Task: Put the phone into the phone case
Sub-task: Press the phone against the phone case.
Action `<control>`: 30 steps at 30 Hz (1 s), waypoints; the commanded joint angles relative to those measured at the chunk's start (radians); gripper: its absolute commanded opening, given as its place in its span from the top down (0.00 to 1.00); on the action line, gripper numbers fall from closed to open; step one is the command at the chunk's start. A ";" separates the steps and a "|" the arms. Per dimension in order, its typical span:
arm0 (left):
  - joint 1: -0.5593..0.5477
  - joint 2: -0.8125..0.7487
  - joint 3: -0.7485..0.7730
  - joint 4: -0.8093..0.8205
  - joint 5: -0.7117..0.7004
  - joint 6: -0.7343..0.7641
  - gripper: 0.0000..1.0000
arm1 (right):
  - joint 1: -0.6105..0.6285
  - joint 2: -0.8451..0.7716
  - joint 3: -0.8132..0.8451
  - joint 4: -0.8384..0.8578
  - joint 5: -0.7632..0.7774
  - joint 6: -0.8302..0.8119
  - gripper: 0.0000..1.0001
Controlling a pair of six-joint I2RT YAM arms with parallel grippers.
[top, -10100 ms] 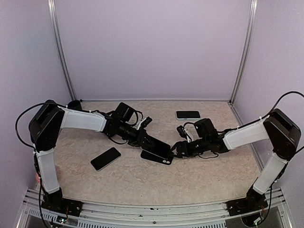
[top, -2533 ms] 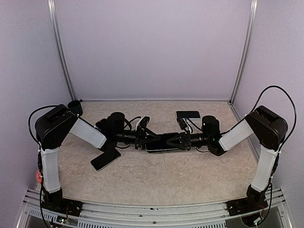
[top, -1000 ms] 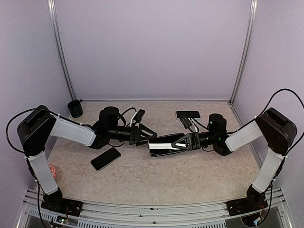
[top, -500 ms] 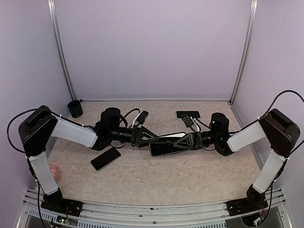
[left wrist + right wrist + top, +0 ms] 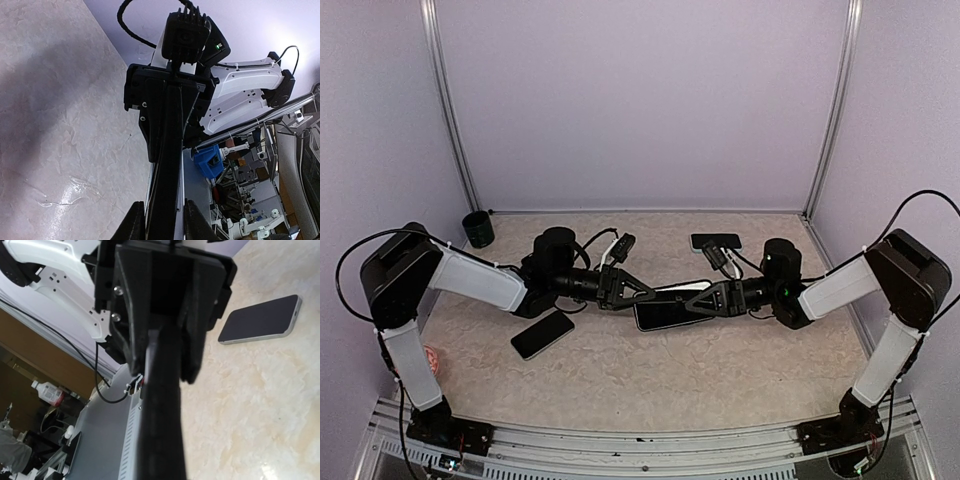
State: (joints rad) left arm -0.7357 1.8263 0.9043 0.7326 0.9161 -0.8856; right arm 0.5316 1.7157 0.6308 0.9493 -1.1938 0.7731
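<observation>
Above the middle of the table a black phone case [image 5: 670, 308] hangs flat, and a thin silver edge of the phone [image 5: 153, 200] shows along one side of it. I cannot tell how far the phone sits in the case. My right gripper [image 5: 698, 299] is shut on its right end. My left gripper [image 5: 642, 291] reaches over its left end. In the left wrist view the case [image 5: 167, 150] runs edge-on between my left gripper's [image 5: 162, 205] jaws. One finger lies against it and a sliver of gap shows at the other finger [image 5: 192, 220]. The case [image 5: 160, 415] hides the right fingers in the right wrist view.
A second dark phone [image 5: 542, 333] lies flat on the table left of centre, and the right wrist view shows this phone [image 5: 260, 320] too. A phone in a light blue case [image 5: 716, 241] lies at the back right. A black cup [image 5: 477, 228] stands in the back left corner.
My left gripper has moved up at the left end of the case and its jaws have narrowed around it. The right gripper has closed and moved up.
</observation>
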 commanded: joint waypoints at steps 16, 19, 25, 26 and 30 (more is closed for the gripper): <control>0.004 -0.015 0.033 -0.112 -0.107 0.088 0.82 | -0.011 -0.032 0.036 -0.108 0.065 -0.084 1.00; 0.009 -0.023 0.029 -0.098 -0.105 0.081 0.63 | -0.012 -0.043 0.037 -0.111 0.063 -0.091 1.00; 0.013 -0.030 0.022 -0.080 -0.093 0.067 0.49 | -0.020 -0.086 0.024 -0.098 0.079 -0.094 1.00; 0.013 -0.031 0.019 -0.077 -0.091 0.066 0.47 | -0.022 -0.093 0.022 -0.094 0.082 -0.094 1.00; 0.011 -0.033 0.012 -0.072 -0.089 0.061 0.44 | -0.031 -0.118 0.012 -0.068 0.094 -0.079 1.00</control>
State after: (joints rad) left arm -0.7254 1.8240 0.9146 0.6426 0.8257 -0.8215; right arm 0.5175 1.6543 0.6434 0.8108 -1.1141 0.6968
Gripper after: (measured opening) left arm 0.545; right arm 0.096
